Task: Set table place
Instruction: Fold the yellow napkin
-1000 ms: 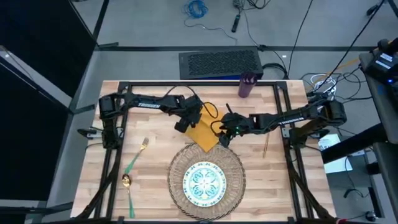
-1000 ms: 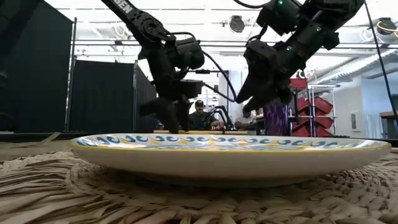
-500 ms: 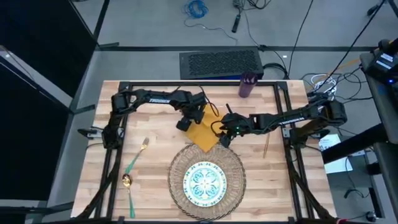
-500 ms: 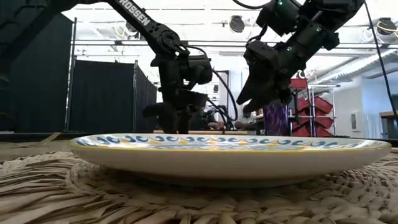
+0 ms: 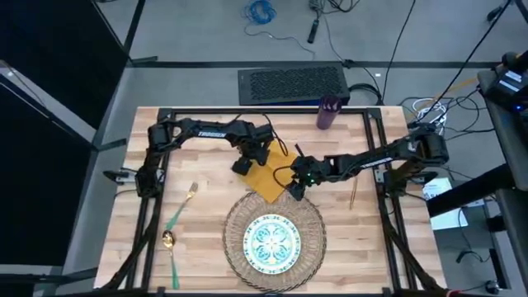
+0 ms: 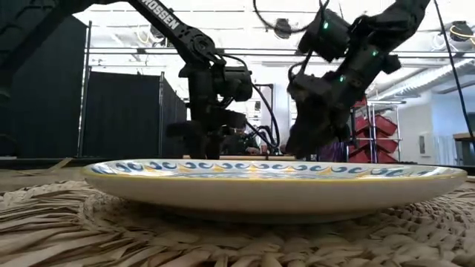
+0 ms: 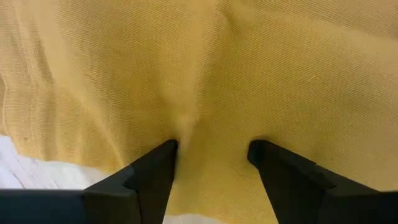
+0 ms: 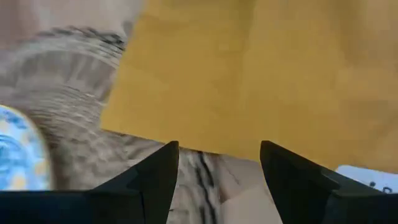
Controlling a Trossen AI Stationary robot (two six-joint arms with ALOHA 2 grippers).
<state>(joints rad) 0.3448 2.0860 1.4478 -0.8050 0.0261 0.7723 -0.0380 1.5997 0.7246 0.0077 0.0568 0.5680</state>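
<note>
White "TROSSEN" lettering runs along the left arm's upper link in the high view; low view shows only "…OSSEN". No other legible text.

Surface: large light-wood butcher-block table (image 5: 206, 219) w/ black frame rails, on grey floor. Room behind in low view: black curtain panels, ceiling lights, red bins at right.

Left gripper (image 7: 212, 154) is down on the mustard-yellow cloth napkin (image 5: 271, 176), fingers spread, tips pressing the fabric, a small pucker of cloth between them. Right gripper (image 8: 219, 163) hovers at the napkin's edge nearest the round woven wicker placemat (image 5: 235, 224), fingers apart, nothing between them.

Napkin lies mid-table, just behind the placemat, one corner overlapping its rim. Blue-green patterned round plate (image 5: 271, 242) sits centred on the placemat. Green-handled gold fork (image 5: 181, 207) and green-handled gold spoon (image 5: 170, 248) lie left of the placemat, apart from it. Slim gold-tan knife (image 5: 353, 194) lies to the right. Small purple cup (image 5: 327, 113) stands at the far edge. Black mesh mat (image 5: 292, 82) on the floor beyond the table.
</note>
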